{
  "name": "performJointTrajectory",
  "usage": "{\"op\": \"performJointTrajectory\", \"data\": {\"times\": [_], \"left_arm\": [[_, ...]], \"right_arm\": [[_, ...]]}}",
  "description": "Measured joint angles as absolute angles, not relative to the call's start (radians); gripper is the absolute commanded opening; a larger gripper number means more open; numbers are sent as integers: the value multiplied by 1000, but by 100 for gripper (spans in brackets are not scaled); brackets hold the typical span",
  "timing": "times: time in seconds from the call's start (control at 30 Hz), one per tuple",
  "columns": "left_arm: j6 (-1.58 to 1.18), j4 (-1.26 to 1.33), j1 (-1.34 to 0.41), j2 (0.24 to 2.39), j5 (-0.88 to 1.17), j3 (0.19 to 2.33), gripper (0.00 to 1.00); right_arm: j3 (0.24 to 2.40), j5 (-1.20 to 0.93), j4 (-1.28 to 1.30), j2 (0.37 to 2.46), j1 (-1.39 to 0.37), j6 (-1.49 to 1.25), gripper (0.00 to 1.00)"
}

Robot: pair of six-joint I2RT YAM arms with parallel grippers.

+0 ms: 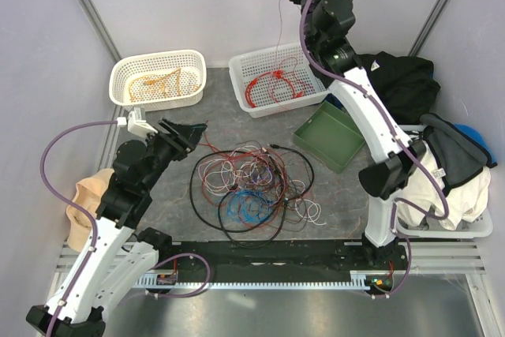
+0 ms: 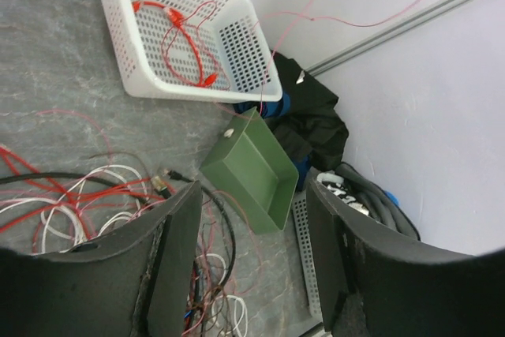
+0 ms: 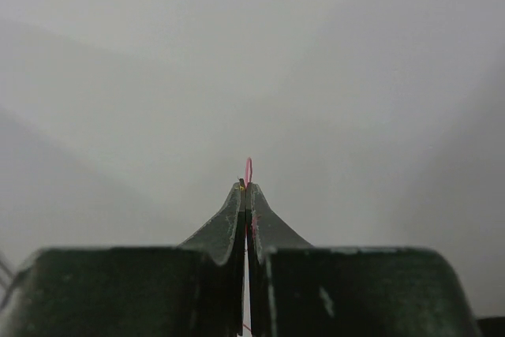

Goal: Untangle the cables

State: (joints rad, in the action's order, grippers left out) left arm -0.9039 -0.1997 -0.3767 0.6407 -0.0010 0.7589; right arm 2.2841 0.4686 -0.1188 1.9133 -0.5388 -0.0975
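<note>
Cables [image 1: 252, 187] in red, white and blue, with one thicker black loop, are shown as a loose tangle at the middle of the tabletop [image 1: 339, 203]. One thin red wire [image 1: 281, 29] is pinched between the right fingers [image 3: 237, 222], which are pressed fully together and held high above the far edge of the tabletop. The wire's free length hangs toward the white basket [image 1: 237, 65]; where its lower end lies cannot be told. The left fingers [image 2: 177, 258] stand well apart with nothing between them, just beside the side of the tangle nearest the left edge.

The step in hand is judged to be the delivery of the red wire to the white basket. It would be done best if the wire were lowered over the basket's middle, so that the slack gathers inside the rim before release and no tail is left draped over the wall. For the next strand, a single outlying loop should be chosen rather than a crossing.

Containers:
- The white basket, at the far edge right of centre, holds coiled red cables with small plugs.
- A cream basket [image 1: 158, 57], at the far left corner, holds orange and pale yellow cables.
- A green tray [image 1: 331, 136], near the right edge, is empty.

Sorting by colour is suggested.
</note>
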Motion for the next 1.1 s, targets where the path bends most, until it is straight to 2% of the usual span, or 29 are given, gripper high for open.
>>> {"op": "performJointTrajectory", "data": {"times": [0.4, 0.43, 0.47, 0.5, 0.57, 0.67, 0.83, 1.1], "left_arm": [[-862, -291, -377, 596, -47, 712, 63], [-862, -290, -377, 600, -48, 709, 63], [-862, -290, -377, 603, -49, 704, 63], [-862, -290, -377, 607, -49, 696, 63], [-862, -291, -377, 620, -48, 683, 63], [-862, -292, -377, 636, -45, 669, 63], [-862, -299, -377, 631, -42, 654, 63], [-863, -298, -377, 572, -9, 617, 63]], "right_arm": [[2278, 423, -200, 2218, -397, -160, 1], [2268, 421, -202, 2227, -394, -167, 13], [2252, 419, -200, 2231, -393, -175, 39], [2236, 417, -199, 2233, -393, -185, 51], [2220, 411, -187, 2239, -396, -207, 72], [2207, 400, -144, 2244, -400, -224, 87], [2060, 416, -141, 2189, -412, -240, 89], [1532, 359, -184, 1879, -446, -221, 85]]}}
